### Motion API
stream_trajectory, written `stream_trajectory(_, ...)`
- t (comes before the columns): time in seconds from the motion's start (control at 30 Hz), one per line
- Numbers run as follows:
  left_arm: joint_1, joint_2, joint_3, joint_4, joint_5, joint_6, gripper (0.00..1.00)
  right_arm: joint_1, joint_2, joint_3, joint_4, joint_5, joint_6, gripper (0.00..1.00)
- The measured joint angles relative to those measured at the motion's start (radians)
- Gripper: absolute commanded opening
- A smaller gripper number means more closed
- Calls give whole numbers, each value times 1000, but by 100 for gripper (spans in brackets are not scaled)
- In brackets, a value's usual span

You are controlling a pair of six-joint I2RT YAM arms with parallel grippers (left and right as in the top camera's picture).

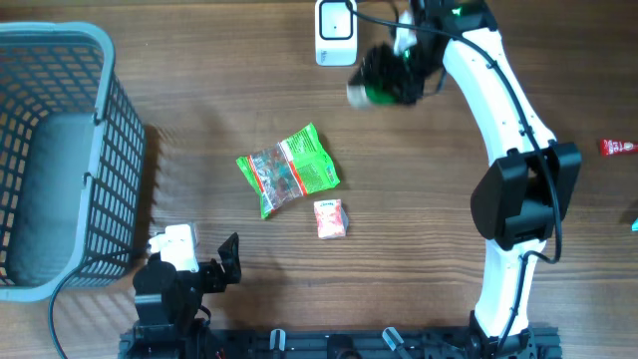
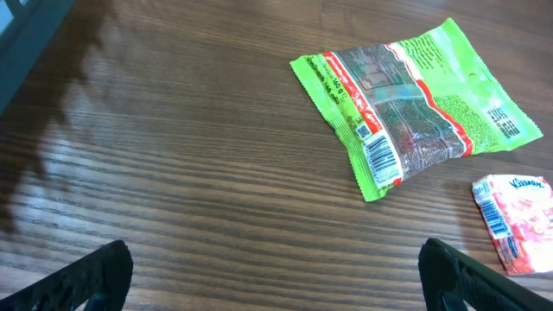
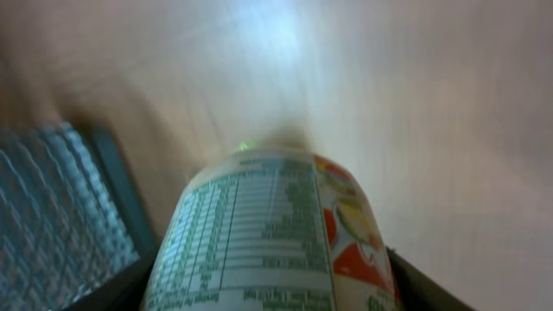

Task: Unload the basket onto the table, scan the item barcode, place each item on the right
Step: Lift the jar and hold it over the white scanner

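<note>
right pincer (image 1: 391,70) is pinching the labelled bottle (image 3: 259,233) in the air just beside the white scanner (image 1: 336,32), left pincer (image 2: 276,276) spread and idle, so I'd roll the bottle slowly until its barcode squarely faces the scanner

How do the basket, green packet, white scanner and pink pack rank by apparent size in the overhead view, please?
Largest to smallest:
1. basket
2. green packet
3. white scanner, partly cropped
4. pink pack
</note>
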Motion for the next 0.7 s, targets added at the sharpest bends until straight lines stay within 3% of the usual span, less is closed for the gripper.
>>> stream_trajectory(0.2,0,0,0,0,0,0,100,114,0,-17,606,519,-2,66)
stream_trajectory(0.27,0,0,0,0,0,0,100,156,19,-21,745,626,-21,61)
stream_trajectory(0.33,0,0,0,-1,0,0,100,192,65,-21,880,706,-64,50)
stream_trajectory(0.47,0,0,0,0,0,0,100,191,232,-27,1104,784,-180,48)
stream_trajectory(0.7,0,0,0,0,0,0,100,184,315,-40,1246,805,-212,50)
